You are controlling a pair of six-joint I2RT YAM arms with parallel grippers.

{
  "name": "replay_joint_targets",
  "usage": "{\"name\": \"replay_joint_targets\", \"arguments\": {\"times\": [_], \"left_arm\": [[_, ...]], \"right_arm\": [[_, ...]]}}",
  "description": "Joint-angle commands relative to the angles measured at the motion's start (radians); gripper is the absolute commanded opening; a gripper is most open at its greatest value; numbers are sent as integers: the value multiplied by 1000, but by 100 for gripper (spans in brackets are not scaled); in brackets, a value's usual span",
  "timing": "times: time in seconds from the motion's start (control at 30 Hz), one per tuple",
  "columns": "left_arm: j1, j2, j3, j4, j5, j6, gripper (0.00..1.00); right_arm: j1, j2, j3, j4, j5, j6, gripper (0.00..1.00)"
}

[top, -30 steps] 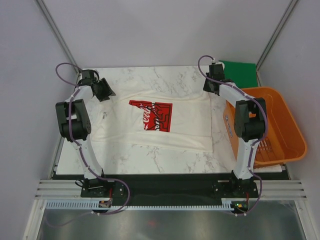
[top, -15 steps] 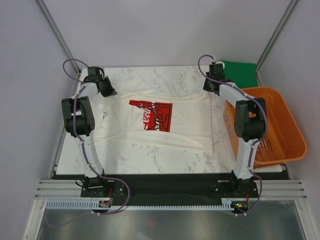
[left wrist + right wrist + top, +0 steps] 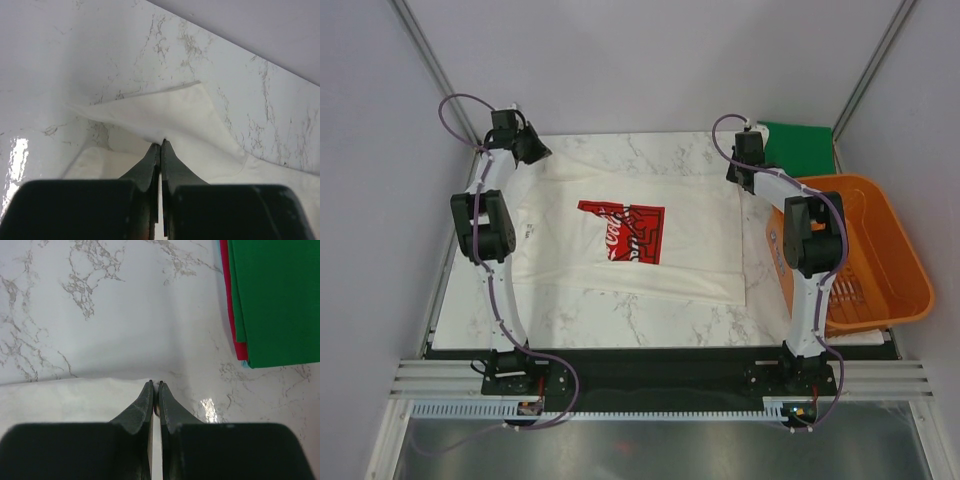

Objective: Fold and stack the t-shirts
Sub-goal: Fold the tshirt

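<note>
The white t-shirt (image 3: 640,245) lies flat on the tabletop (image 3: 650,320); the left claw (image 3: 161,145) pinches its far-left corner, the right claw (image 3: 155,386) is shut — seemingly on the far-right corner — near the folded green t-shirt (image 3: 280,300); the first fold looks to be in hand, and the next move calls for opening both claws to let go of the shirt.

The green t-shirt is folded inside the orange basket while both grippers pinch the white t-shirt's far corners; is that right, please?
No: the green t-shirt lies folded on the table beside the orange basket, as the top external view shows. The left gripper and right gripper pinch the white t-shirt's far corners.
</note>
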Motion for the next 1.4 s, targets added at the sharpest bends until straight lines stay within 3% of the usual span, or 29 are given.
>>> {"name": "replay_joint_targets", "arguments": {"times": [0.0, 0.03, 0.07, 0.1, 0.13, 0.23, 0.33, 0.47, 0.7, 0.9, 1.1, 1.37], "left_arm": [[5, 67, 78, 8, 30, -38, 2], [5, 71, 80, 7, 35, -36, 4], [5, 62, 64, 7, 42, -33, 19], [5, 50, 52, 7, 44, -26, 27], [5, 33, 34, 5, 38, -18, 42], [5, -76, -63, 5, -34, 8, 57], [3, -209, -178, -7, -111, 25, 64], [-3, -385, -394, -12, -208, 43, 64], [-6, -588, -690, -9, -173, 80, 58], [-4, -533, -726, -22, -59, 93, 54], [-7, -458, -692, -33, -11, 128, 50], [-9, -363, -623, -41, -19, 214, 51]], "right_arm": [[1, 25, 33, 46, 51, 12, 0], [1, 31, 41, 38, 45, 10, 4], [1, 39, 61, 11, 32, 10, 7], [1, 39, 70, 0, 24, 8, 11], [3, 33, 75, -8, 10, 5, 19], [3, -13, 86, -46, -51, -25, 33], [6, -63, 136, -158, -103, -51, 38], [7, -145, 110, -285, -222, -138, 47], [32, -309, -72, -457, -384, -270, 44], [87, -355, -224, -575, -512, -366, 44], [118, -424, -301, -591, -486, -346, 43], [118, -458, -396, -562, -308, -98, 42]]}}
